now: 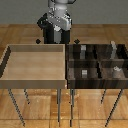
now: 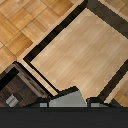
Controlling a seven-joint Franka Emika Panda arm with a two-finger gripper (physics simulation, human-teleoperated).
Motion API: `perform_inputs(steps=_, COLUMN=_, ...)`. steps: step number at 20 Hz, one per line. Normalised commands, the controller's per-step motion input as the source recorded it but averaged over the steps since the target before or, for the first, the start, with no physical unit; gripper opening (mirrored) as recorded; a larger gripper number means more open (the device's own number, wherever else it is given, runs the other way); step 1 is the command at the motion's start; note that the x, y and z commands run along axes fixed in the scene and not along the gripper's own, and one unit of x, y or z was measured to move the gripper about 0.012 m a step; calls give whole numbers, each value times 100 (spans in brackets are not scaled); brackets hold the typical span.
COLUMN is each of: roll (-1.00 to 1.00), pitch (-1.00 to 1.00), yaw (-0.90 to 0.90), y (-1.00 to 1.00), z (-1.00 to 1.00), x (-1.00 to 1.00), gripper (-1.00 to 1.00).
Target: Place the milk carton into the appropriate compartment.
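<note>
pale wood lines the big open tray (image 1: 35, 80) on the exterior view's left, a shallow light box on thin metal legs. touching its side, on the exterior view's right, stands a dark tray (image 1: 98, 86) split by dividers into four compartments. a small grey piece stands in the near compartment on the exterior view's right. a small grey cube (image 1: 84, 73) sits in the near compartment next to the pale tray. a taller slim grey block (image 1: 114, 48) stands in the far compartment on the exterior view's right, and another greyish piece (image 1: 83, 50) shows in the far compartment beside it, too blurred to name. the arm (image 1: 56, 22) rises behind the trays over a wooden floor (image 1: 20, 35), with the milk carton held in its gripper. in the wrist view the pale tray fills most of the picture, with a corner of the dark tray at one edge. both fingertips of the hand (image 2: 70, 102) show at the picture's edge above the pale tray, set wide apart; the grey carton is seen between them.
</note>
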Motion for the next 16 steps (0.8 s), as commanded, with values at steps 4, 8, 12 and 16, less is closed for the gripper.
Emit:
perform_inputs(steps=4, roll=0, pitch=0, yaw=0, y=100, z=0, x=0, gripper=-100)
perform_inputs(steps=8, roll=0, pitch=0, yaw=0, y=100, z=0, x=0, gripper=-100)
perform_inputs(steps=12, roll=0, pitch=0, yaw=0, y=100, z=-4, x=0, gripper=-100)
perform_inputs(steps=16, roll=0, pitch=0, yaw=0, y=0, z=-50, x=0, gripper=-100)
